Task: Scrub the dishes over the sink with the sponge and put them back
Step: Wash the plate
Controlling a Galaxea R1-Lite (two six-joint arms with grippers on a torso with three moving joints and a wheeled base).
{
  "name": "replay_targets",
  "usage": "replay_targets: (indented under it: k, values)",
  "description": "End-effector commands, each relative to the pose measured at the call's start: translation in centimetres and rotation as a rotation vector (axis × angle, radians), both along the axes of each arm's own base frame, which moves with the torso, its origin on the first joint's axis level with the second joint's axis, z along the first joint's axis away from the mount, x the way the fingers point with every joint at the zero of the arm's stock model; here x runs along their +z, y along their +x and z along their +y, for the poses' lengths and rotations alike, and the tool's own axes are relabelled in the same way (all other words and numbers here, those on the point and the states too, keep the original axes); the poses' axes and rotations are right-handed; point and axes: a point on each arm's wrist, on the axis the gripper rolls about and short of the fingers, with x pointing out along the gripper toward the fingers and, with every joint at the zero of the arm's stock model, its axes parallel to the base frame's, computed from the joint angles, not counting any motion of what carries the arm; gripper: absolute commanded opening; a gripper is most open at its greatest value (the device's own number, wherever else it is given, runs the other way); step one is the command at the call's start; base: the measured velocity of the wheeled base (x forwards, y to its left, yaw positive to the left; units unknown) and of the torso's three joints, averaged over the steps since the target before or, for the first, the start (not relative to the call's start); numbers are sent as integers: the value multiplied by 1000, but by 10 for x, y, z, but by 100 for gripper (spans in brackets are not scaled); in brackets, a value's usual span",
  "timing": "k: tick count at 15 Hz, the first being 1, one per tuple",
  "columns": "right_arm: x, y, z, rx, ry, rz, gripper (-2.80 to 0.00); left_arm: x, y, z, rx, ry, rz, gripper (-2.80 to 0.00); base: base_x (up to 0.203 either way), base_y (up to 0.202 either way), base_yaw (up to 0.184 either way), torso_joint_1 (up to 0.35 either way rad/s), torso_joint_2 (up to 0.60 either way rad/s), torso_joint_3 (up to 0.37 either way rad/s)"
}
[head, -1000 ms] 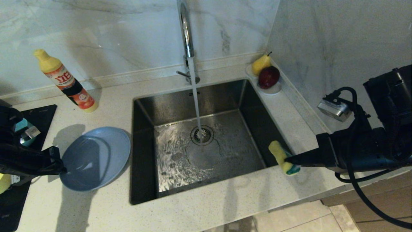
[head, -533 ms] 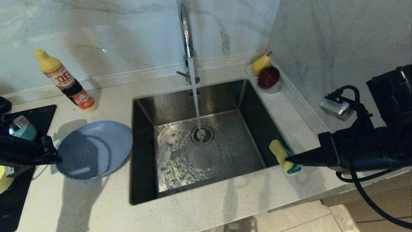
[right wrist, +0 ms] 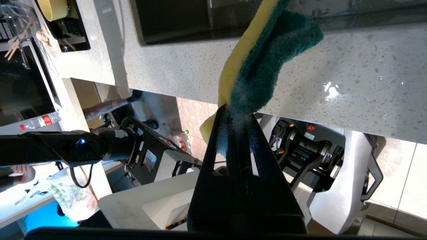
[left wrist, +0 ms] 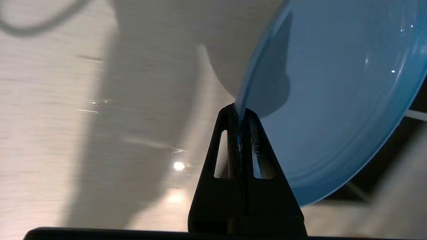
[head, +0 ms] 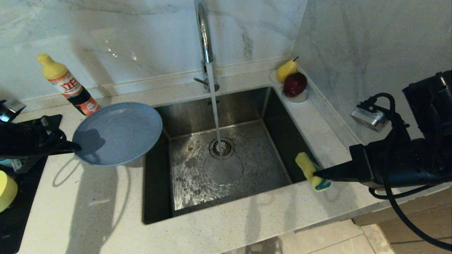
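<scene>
My left gripper is shut on the rim of the grey-blue plate. It holds the plate up in the air, its far edge over the sink's left rim. My right gripper is shut on the sponge, yellow foam with a green face, above the sink's near right corner. Water runs from the chrome faucet onto the drain. A yellow bowl peeks in at the left edge.
A dish-soap bottle stands on the counter behind the plate. A small white dish with a pear and a red apple sits at the sink's far right corner. A black cooktop lies at the left.
My left gripper has lifted the plate off the counter and carried it up and toward the sink. The right arm and sponge have stayed still.
</scene>
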Motion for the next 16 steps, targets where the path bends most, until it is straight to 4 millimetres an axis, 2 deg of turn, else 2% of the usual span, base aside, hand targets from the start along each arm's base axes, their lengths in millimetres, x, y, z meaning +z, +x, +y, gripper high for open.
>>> replay_targets:
  k: [1,5,9,13,16]
  values:
    - [1,0,0,1,5,0,-280,12,5,-29,-77,-36,-35,-280,0,0,0,0,0,0]
    - [3,0,0,0,6,-6,-280,11,40,-72,-169,-100,-38,-280,0,0,0,0,0,0]
    - [5,-2,-1,0,10,-17,-280,-4,71,-117,-213,-43,-38,-280,0,0,0,0,0,0]
    - [9,-6,-3,0,18,-31,-280,-8,84,-146,-268,-47,-36,-280,0,0,0,0,0,0]
    - [11,-6,-3,1,20,-38,-280,-15,95,-158,-284,-62,-18,-280,0,0,0,0,0,0]
